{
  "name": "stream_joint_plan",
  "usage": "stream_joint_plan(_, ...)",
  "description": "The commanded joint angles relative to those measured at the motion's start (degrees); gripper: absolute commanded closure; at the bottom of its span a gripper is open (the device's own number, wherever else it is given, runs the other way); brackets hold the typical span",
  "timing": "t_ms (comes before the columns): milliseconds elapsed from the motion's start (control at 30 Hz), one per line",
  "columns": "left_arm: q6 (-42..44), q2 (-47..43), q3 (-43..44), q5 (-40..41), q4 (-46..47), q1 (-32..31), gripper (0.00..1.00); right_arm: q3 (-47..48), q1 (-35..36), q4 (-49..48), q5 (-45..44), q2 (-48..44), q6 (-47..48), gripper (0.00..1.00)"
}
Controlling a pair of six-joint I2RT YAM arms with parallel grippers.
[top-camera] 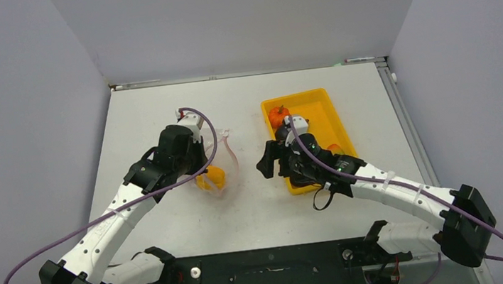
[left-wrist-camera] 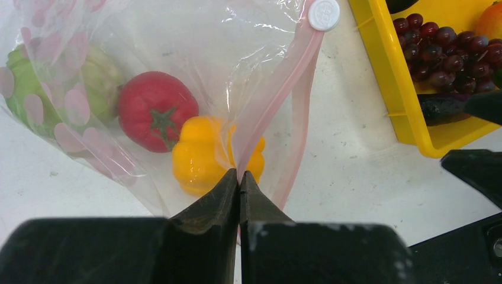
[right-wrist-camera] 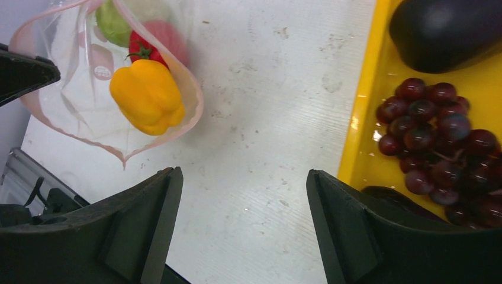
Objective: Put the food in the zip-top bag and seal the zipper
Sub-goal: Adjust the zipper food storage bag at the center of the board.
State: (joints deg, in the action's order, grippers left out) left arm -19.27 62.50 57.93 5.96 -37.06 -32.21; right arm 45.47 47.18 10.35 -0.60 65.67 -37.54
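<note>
White flat desk [top-camera: 263, 205]: bears everything below.

Yellow rectangular plastic tray [top-camera: 322, 116]: the landmark, lying on the desk right of centre in the top view.

Clear floppy zip-top bag with faint pink dot print [left-wrist-camera: 177, 41]: lies on the desk to the left of the tray and apart from it, its mouth gaping toward the tray.

Left claw [left-wrist-camera: 240, 176]: left of the tray, its jaws pressed together and pinching the bag's mouth edge.

Right claw [right-wrist-camera: 241, 177]: above bare desk just beside the tray's left wall, between tray and bag; its jaws stand wide with nothing between them.

Dark purple glossy toy eggplant [right-wrist-camera: 444, 32]: inside the tray, touching the grapes.

Dark red toy grape cluster [right-wrist-camera: 438, 136]: inside the tray, against its left wall.

Orange toy pumpkin [top-camera: 278, 116]: inside the tray, at its far left corner.

Yellow toy bell pepper [left-wrist-camera: 198, 157]: inside the bag, the piece closest to the tray.

Red toy tomato with a green stem star [left-wrist-camera: 157, 109]: inside the bag, touching the pepper on the side away from the tray.

Pale green lumpy toy piece [left-wrist-camera: 95, 74]: inside the bag, farthest from the tray.

Thin pinkish-red zipper strip [left-wrist-camera: 278, 89]: runs along the bag's mouth, its two sides parted.

White round slider tab [left-wrist-camera: 324, 14]: on the zipper, at the far end of the bag's mouth.
</note>
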Motion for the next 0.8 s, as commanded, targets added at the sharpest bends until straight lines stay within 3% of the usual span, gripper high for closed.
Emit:
stream_joint_plan(0, -0.33, -0.25, 1.52, -0.16, 1.36, -0.29, 1.00, 0.78, 3.12, -8.43, 0.78, 3.71, -4.47, 0.23)
stream_joint_plan(767, -0.20, -0.36, 1.56, 0.02, 1.25, -0.49, 1.00, 3.54, 6.11, -25.30, -2.67, 21.99, -13.59, 0.31)
